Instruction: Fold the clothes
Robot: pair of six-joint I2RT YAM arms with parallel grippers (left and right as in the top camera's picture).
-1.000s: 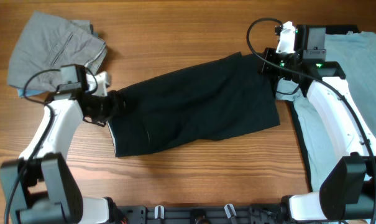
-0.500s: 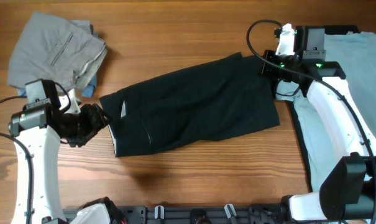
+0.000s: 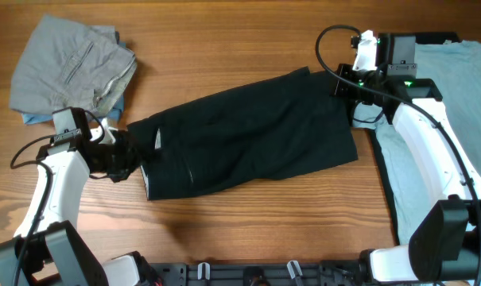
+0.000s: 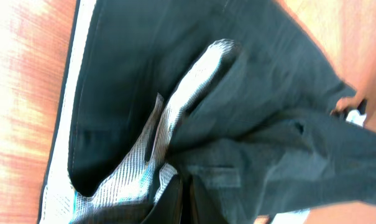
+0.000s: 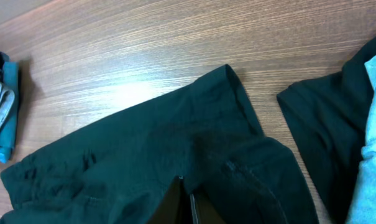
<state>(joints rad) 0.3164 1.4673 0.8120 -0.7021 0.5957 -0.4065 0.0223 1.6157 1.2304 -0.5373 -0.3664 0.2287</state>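
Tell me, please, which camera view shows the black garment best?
The overhead view: the black garment lies there almost whole. The left wrist view shows only one bunched end with pale lining; the right wrist view shows one corner and creased cloth.

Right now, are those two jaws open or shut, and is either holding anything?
Left gripper: jaws shut on the black garment, at its left end.
Right gripper: jaws shut on the same black garment, at its right end.

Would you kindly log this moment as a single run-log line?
task: fold clothes | left gripper: shut on black garment, left end | right gripper: shut on its top-right corner | grey pile: upper left
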